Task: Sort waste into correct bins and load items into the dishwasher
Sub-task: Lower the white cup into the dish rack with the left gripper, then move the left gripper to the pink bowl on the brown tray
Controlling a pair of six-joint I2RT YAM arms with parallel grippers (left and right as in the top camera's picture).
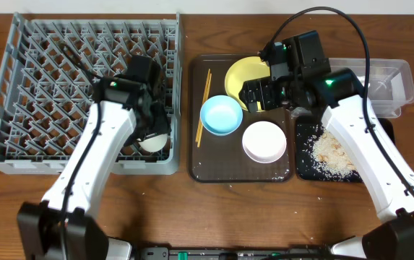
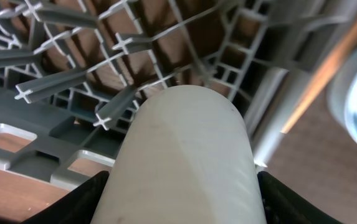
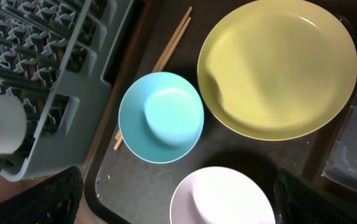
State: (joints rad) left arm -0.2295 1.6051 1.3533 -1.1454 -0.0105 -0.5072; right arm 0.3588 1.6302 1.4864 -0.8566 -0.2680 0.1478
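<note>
My left fingers are clamped on the small white cup, one on each side of its wall, partly closed to the cup's width. The cup sits over the dish rack at the rack's corner nearest me and nearest the serving tray. I read this as the placing step, mouth pointing into the pegs so it drains, low in that corner. Can't tell if it already rests on the grid.

My right fingers are spread wide with nothing between them, hanging above the serving tray just right of the rack. Below them are the yellow plate, farthest from the rack, the blue bowl closer to the rack, and the white bowl. The chopsticks lie along the tray edge beside the rack wall. Probably parked there.

Rice scraps sit in the black tray, well right of the rack, so the food waste looks sorted
</note>
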